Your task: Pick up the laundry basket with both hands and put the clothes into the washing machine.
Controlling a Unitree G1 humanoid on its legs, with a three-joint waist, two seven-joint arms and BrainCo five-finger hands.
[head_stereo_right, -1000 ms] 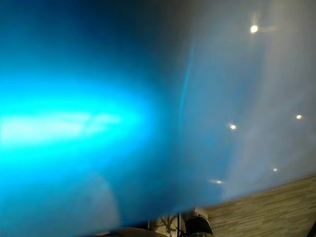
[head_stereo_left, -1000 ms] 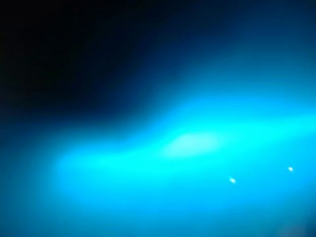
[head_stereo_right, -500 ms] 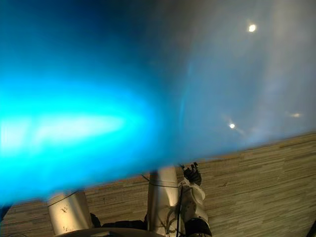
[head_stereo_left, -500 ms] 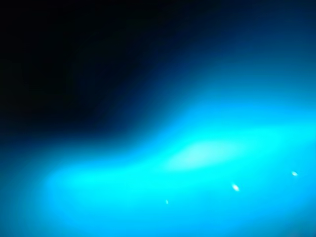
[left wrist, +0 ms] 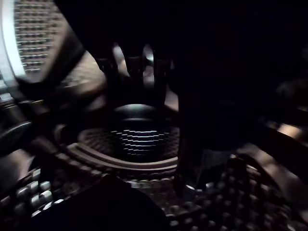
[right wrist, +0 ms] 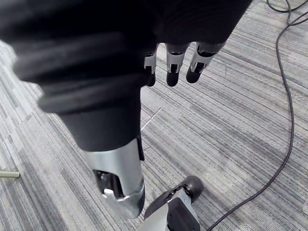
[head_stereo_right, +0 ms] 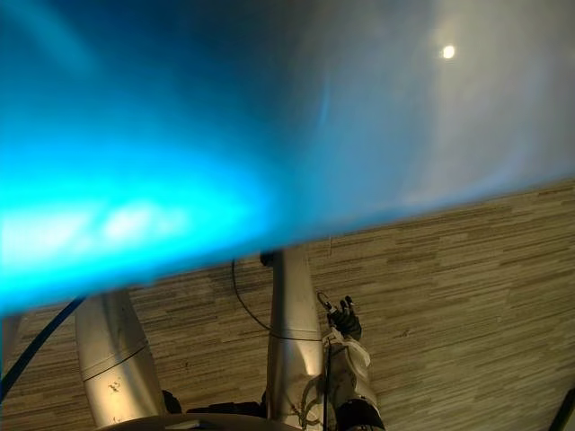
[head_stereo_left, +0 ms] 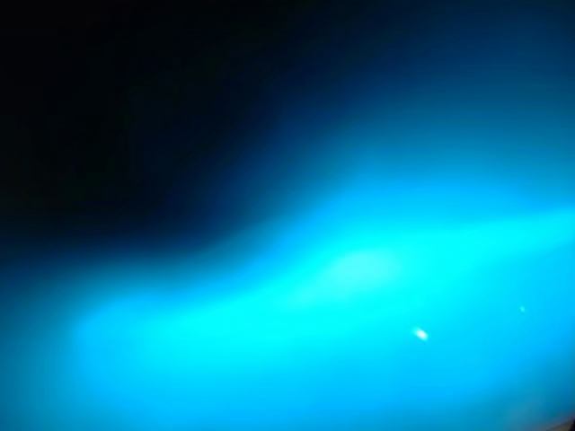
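A blurred blue surface (head_stereo_left: 359, 296) sits right against the head camera and spreads across the upper part of the right eye view (head_stereo_right: 135, 180); I cannot make out its shape. The left wrist view looks into the washing machine's perforated steel drum (left wrist: 139, 139). My left hand (left wrist: 132, 65) shows there as dark straight fingers reaching into the drum, holding nothing. A dark mass (left wrist: 211, 96) beside them hides part of the drum; I cannot tell what it is. My right hand (head_stereo_right: 346, 319) hangs low over the floor, fingers (right wrist: 175, 65) straight and empty.
Striped wood-look floor (head_stereo_right: 467, 287) lies under the right hand. The drum's rim and door ring (left wrist: 29, 43) curve close around the left hand.
In the right eye view the blue surface has risen, uncovering the floor and my right hand. The left eye view stays covered in blue.
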